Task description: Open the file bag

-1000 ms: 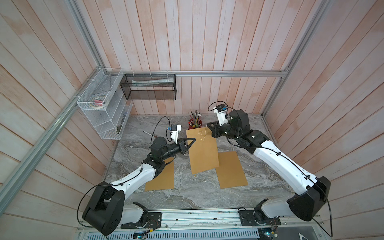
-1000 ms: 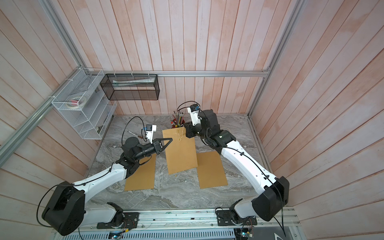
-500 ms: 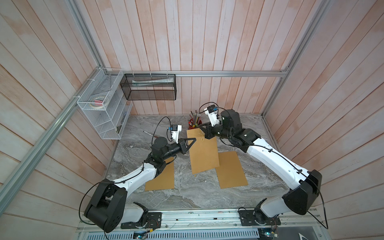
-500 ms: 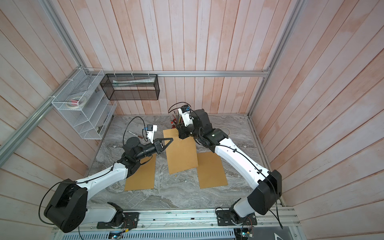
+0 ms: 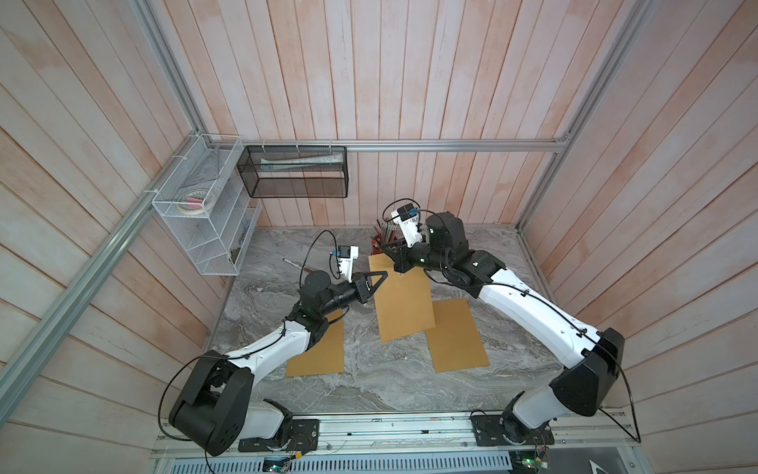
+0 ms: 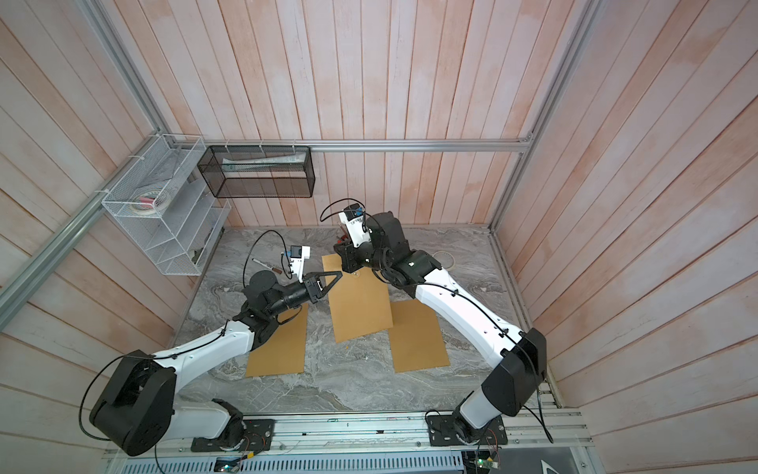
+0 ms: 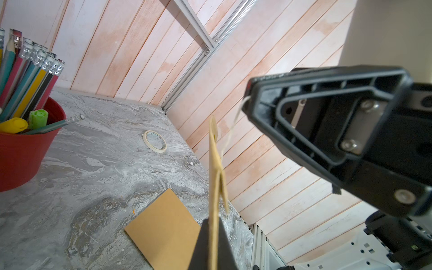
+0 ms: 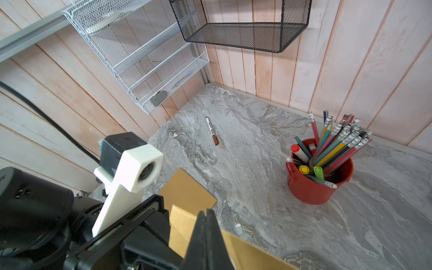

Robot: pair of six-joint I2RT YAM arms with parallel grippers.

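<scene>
Kraft-brown paper file bag (image 5: pixel 404 305) held raised over the grey marbled worktop (image 5: pixel 369 381), just beside the red plastic pencil cup (image 8: pixel 313 189).
The left pincer (image 7: pixel 213 224) pinches its edge; the right pincer (image 7: pixel 247 97) pinches its thin white string (image 7: pixel 230 133).

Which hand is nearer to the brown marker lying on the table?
Left. The left hand, gripping the raised file bag by its edge, is on the side toward the brown marker; the right hand, holding the string, is farther, over the bag.
</scene>
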